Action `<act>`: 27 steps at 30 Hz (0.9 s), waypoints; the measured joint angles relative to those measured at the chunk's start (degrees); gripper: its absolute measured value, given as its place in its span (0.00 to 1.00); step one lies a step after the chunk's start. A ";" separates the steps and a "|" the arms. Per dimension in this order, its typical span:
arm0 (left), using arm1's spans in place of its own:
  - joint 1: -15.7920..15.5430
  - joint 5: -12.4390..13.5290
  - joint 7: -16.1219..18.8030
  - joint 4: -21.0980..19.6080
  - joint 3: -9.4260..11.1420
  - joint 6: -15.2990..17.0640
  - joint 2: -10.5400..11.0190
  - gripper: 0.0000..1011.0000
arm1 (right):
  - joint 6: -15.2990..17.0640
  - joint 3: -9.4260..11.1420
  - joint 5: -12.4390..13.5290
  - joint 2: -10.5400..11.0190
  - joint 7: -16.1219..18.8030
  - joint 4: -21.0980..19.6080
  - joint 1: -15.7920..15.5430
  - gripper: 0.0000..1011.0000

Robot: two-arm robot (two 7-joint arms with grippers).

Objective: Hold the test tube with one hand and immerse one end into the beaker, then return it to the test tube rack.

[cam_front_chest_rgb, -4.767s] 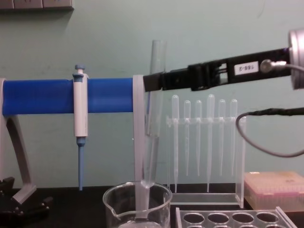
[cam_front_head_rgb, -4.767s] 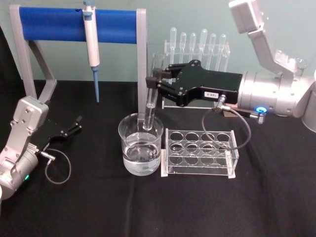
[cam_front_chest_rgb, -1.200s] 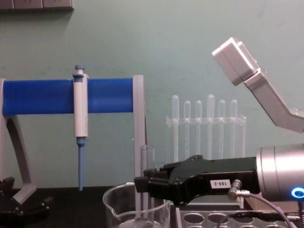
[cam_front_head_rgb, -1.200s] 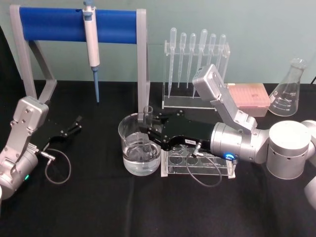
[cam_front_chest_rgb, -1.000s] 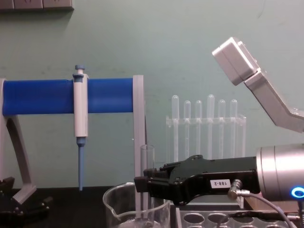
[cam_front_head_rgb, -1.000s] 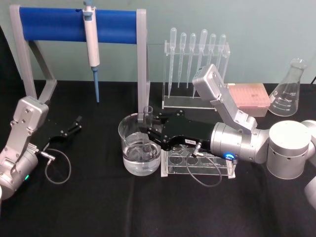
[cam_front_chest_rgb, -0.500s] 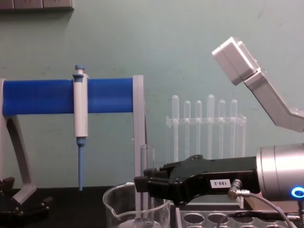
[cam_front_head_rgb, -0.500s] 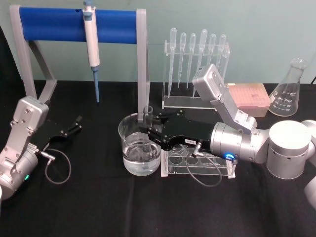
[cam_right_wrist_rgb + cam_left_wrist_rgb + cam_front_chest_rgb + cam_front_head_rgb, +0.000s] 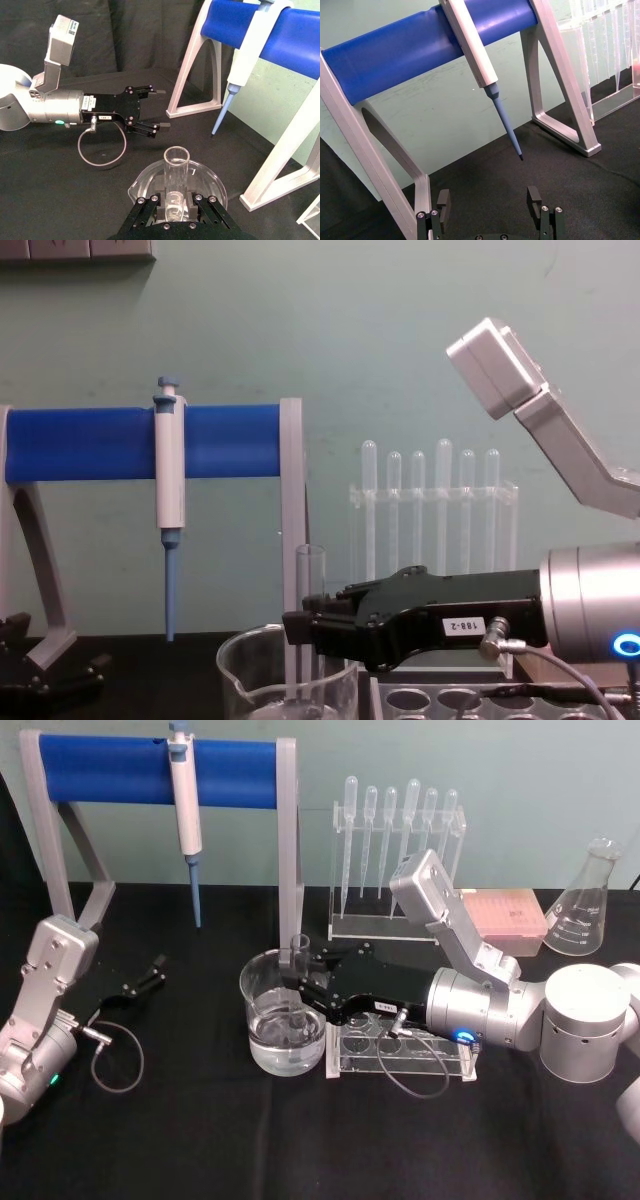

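Head view: the right gripper (image 9: 300,982), fingers clamped on the test tube (image 9: 297,952), has lowered it upright into the beaker (image 9: 262,1045), bottom end underwater. With the dip apparently done, the rack (image 9: 440,1062) comes next. The left gripper (image 9: 147,975) idles, fingers wide.

Head cam high, looks down at tabletop (image 9: 200,1140); chest cam low, side-on, near; both share beaker (image 9: 265,1012).
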 joint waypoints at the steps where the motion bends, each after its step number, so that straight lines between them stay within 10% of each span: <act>1: 0.00 0.00 0.00 0.00 0.00 0.00 0.00 0.99 | 0.00 0.00 0.00 0.00 0.00 0.00 0.00 0.23; 27: 0.00 0.00 0.00 0.00 0.00 0.00 0.00 0.99 | 0.00 0.00 0.00 0.00 0.00 0.01 0.00 0.23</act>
